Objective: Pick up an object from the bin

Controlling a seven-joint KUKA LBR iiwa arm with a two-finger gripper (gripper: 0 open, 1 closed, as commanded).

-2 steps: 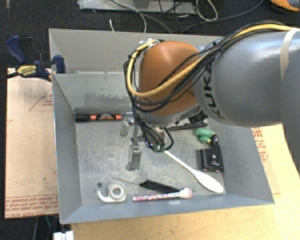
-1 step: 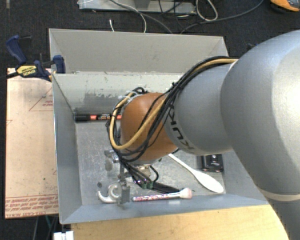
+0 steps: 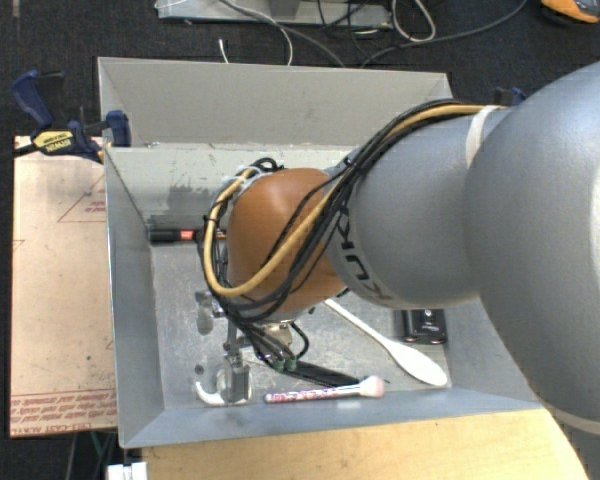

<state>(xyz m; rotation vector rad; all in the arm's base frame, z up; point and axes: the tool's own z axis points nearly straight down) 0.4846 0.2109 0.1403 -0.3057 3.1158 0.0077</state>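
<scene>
Camera view: gripper (image 3: 234, 366) sits low in the grey bin (image 3: 130, 298), left of centre in the view's lower part, just above a small white hook-shaped piece (image 3: 210, 396). Whether it is clenched or released cannot be told.
- Piece: probably light, rigid plastic, smooth and likely slippery; best taken across its thickest part.
- Beside it: pink-tipped patterned stick (image 3: 320, 393), white spoon (image 3: 392, 346).
</scene>
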